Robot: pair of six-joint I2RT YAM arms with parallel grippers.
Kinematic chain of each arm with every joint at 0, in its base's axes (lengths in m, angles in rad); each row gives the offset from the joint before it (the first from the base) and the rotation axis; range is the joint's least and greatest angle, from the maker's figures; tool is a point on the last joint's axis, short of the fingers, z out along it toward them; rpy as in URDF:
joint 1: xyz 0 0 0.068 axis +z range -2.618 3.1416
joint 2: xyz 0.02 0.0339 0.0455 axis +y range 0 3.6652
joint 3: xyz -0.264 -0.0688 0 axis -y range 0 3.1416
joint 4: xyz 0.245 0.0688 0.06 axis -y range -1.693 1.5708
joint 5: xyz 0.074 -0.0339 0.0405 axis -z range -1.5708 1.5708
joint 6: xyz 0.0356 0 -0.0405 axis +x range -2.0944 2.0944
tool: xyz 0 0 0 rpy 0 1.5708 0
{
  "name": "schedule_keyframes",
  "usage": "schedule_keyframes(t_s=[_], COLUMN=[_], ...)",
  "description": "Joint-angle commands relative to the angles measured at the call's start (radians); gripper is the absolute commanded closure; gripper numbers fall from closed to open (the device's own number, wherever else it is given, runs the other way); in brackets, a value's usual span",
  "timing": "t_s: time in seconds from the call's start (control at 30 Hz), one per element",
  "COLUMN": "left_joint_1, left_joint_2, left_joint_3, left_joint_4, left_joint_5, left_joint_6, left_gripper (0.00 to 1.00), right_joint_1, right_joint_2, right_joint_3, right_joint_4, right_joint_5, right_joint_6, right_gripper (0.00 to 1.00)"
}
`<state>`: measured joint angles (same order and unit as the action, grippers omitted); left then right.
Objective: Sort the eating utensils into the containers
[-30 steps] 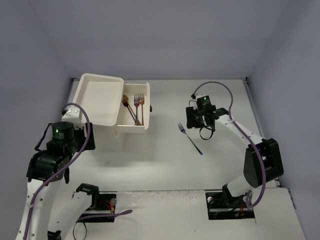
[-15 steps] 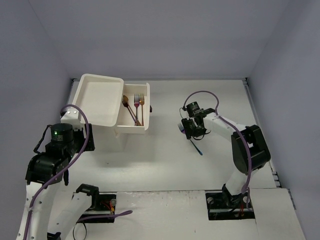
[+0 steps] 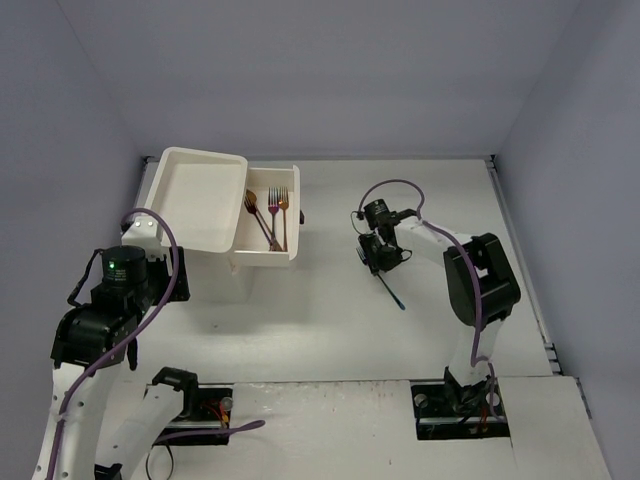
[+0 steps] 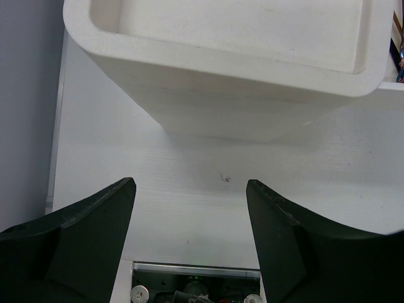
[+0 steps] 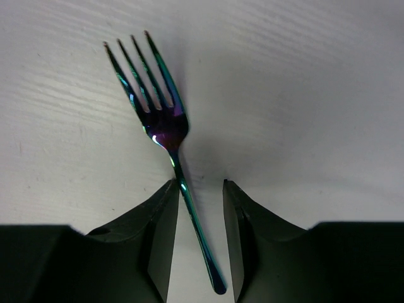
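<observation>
An iridescent rainbow fork [image 5: 165, 126] lies on the white table, tines pointing away from my right gripper [image 5: 199, 184]. The jaws straddle its slim handle: the left finger [image 5: 158, 214] touches it, while a gap remains at the right finger. From above, only the tine tips and the handle end [image 3: 393, 293] show past the right gripper [image 3: 377, 254]. The containers are a white drawer unit [image 3: 196, 200] at the left, with one pulled-out drawer [image 3: 266, 258] holding four gold, pink and dark utensils [image 3: 274, 212]. My left gripper [image 4: 189, 184] hangs open and empty in front of the unit [image 4: 240, 107].
A small dark handle [image 3: 300, 215] sticks out of the pulled-out drawer's right side. Grey walls close in the table on three sides. Both arm bases sit at the near edge, with purple cables looping over the arms.
My right arm swung left and came down over the fork, and its jaws narrowed around the handle. The left arm stayed put.
</observation>
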<state>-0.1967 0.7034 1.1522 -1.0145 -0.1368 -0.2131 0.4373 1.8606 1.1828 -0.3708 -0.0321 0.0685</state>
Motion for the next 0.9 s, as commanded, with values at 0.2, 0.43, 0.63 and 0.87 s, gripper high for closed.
schedule_keyframes(t_s=[0.2, 0.43, 0.63, 0.87], left_joint_1=[-0.007, -0.006, -0.006, -0.006], left_joint_2=[0.004, 0.001, -0.013, -0.050], left_joint_3=[0.039, 0.040, 0.040, 0.039], left_joint_4=[0.028, 0.028, 0.030, 0.031], left_joint_5=[-0.018, -0.018, -0.015, -0.015], left_joint_6=[-0.008, -0.008, -0.007, -0.008], left_gripper=[0.32, 0.32, 0.32, 0.32], right_joint_1=[0.022, 0.024, 0.027, 0.086], right_joint_2=[0.083, -0.049, -0.250, -0.280], right_joint_3=[0.096, 0.119, 0.246, 0.527], right_joint_4=[-0.011, -0.017, -0.018, 0.018], right_joint_5=[-0.043, -0.065, -0.121, -0.203], right_joint_6=[-0.015, 0.017, 0.138, 0.299], right_gripper=[0.94, 1.00, 1.00, 1.00])
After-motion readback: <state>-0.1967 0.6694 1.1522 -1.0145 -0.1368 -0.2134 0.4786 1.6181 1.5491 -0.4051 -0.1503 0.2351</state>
